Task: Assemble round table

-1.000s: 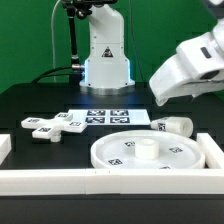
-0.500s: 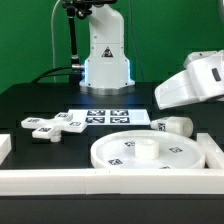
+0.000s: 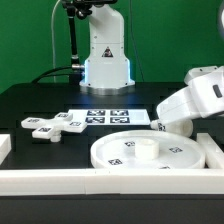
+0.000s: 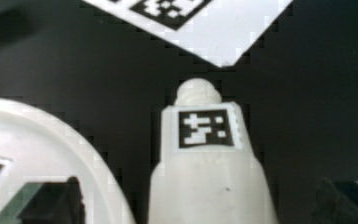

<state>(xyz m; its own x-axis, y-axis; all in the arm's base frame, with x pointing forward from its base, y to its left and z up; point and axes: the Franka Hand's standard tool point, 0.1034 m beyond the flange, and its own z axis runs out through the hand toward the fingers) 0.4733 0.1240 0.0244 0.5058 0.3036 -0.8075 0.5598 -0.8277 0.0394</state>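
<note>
From where I stand, the short leg (image 3: 168,127) of the table kit lies on its side on the black table (image 3: 30,100). It is toward the exterior view's right, just past the far rim of the round disc (image 3: 120,150) and near the right end of the marker board (image 3: 105,117). The arm (image 3: 200,90) hangs low over it and hides part of it. The cross-shaped foot (image 3: 55,125) lies well apart, over at the exterior view's left, and white rails (image 3: 100,182) border the near edge. The wrist view looks at the leg (image 4: 202,170) on a slant, tag upward, with the disc's rim close beside it and a corner of the marker board beyond its narrowed end. The gripper (image 4: 194,208) looks spread wide. Its fingers (image 4: 37,200) are two dark, blurred shapes, one on each side of the leg, neither appearing to touch it, so it holds nothing. I'd judge the leg to be hard, light plastic, smooth and round, so it is likely to roll or squirt out under an off-centre squeeze. The best hold seems to be across the thick middle of the barrel near the tag, not the tapered tip. The finger on the disc's side sits very near that rim and could catch on it.
</note>
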